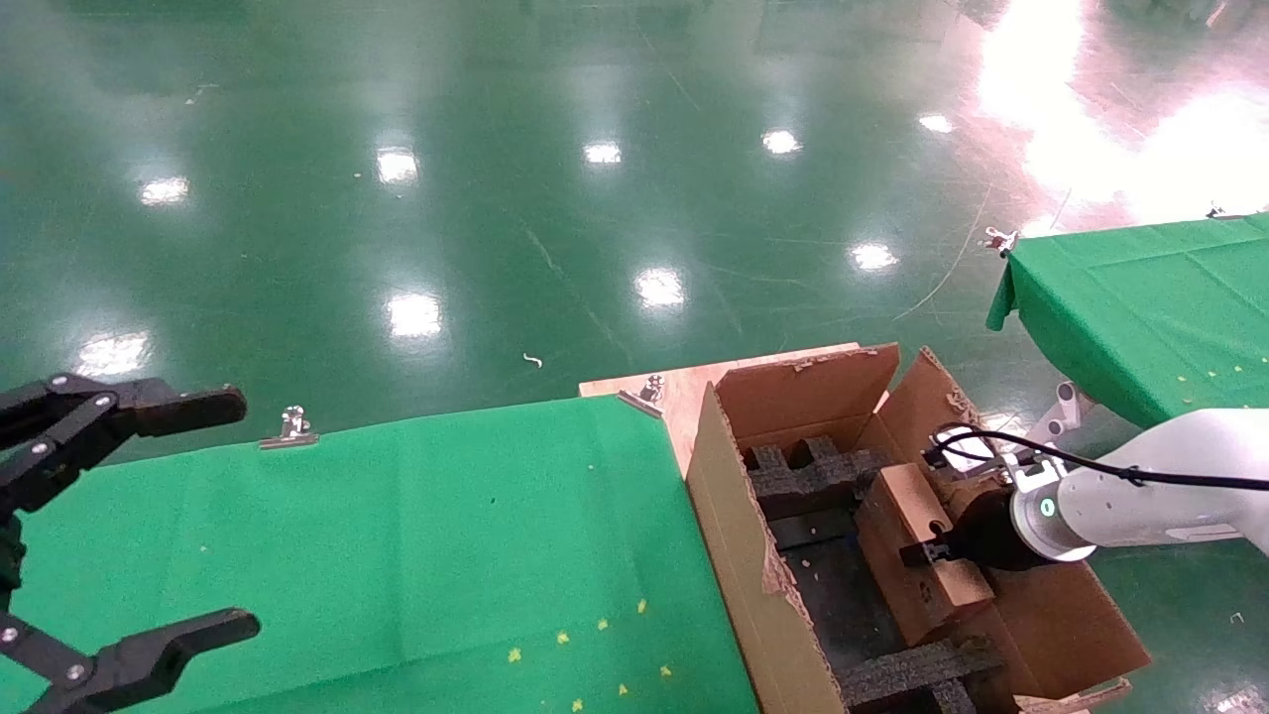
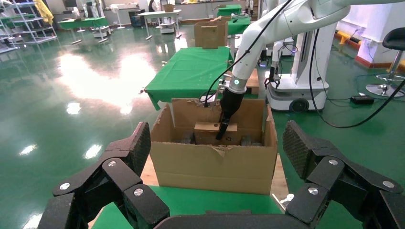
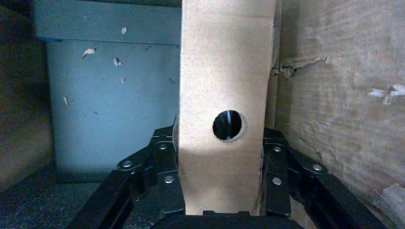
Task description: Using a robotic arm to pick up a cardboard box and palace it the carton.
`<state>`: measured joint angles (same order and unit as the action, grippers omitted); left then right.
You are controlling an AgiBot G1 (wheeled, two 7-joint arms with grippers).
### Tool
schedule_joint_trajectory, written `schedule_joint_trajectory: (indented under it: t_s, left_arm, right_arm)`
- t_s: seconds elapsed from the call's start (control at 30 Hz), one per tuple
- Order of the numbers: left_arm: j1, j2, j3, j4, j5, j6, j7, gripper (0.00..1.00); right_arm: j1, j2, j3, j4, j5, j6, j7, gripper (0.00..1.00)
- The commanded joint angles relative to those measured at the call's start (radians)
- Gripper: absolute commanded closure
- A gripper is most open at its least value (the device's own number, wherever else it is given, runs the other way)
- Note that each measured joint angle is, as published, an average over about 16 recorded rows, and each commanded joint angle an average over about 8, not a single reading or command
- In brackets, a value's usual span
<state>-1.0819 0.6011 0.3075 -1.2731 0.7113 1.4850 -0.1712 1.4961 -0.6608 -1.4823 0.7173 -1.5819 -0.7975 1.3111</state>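
Observation:
The slim brown cardboard box (image 1: 907, 516) stands on edge inside the carton (image 1: 729, 516), between black foam inserts (image 1: 803, 471). The white robotic arm (image 1: 1140, 496) reaches in from the right. Its right gripper (image 1: 937, 548) is opening around the box. In the right wrist view the fingers (image 3: 167, 176) are at both broad faces of the box (image 3: 224, 71), whose narrow side has a round hole; the carton's wall (image 3: 334, 95) is close beside it. My left gripper (image 1: 238, 514) hangs open and empty over the green table. Its wrist view looks at the carton (image 2: 215, 164) and the box (image 2: 205, 128).
A green-clothed table (image 1: 397, 555) adjoins the carton's left side, with metal clips (image 1: 292, 426) on its far edge. The carton rests on a wooden board (image 1: 674, 392). A second green table (image 1: 1140, 307) stands at the back right. Glossy green floor lies beyond.

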Motion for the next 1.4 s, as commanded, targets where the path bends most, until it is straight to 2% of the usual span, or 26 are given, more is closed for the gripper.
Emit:
schedule_joint_trajectory:
  t_s: [0.03,0.43,0.7,1.07,1.23,1.4]
  left_arm:
    - [0.0,0.0,0.0,0.0,0.0,0.0,0.0,0.0]
    - [0.0,0.0,0.001,0.0,0.0,0.0,0.0,0.0]
    - [0.0,0.0,0.001,0.0,0.0,0.0,0.0,0.0]
    - [0.0,0.0,0.001,0.0,-0.001,0.0,0.001,0.0]
    - [0.0,-0.001,0.001,0.001,-0.001,-0.001,0.001,0.0]
    - [0.0,-0.001,0.001,0.001,-0.001,-0.001,0.001,0.0]
  right_arm:
    - [0.002,0.0,0.0,-0.001,0.0,-0.002,0.0,0.0]
    - [0.061,0.033,0.021,0.041,0.01,-0.025,-0.001,0.0]
    - [0.179,0.071,0.071,0.128,0.033,-0.051,-0.029,0.0]
    - [0.347,0.108,0.18,0.279,0.192,-0.18,-0.111,0.0]
    - [0.38,0.119,0.213,0.322,0.259,-0.233,-0.132,0.0]
    - [0.383,0.121,0.217,0.326,0.268,-0.242,-0.134,0.0]
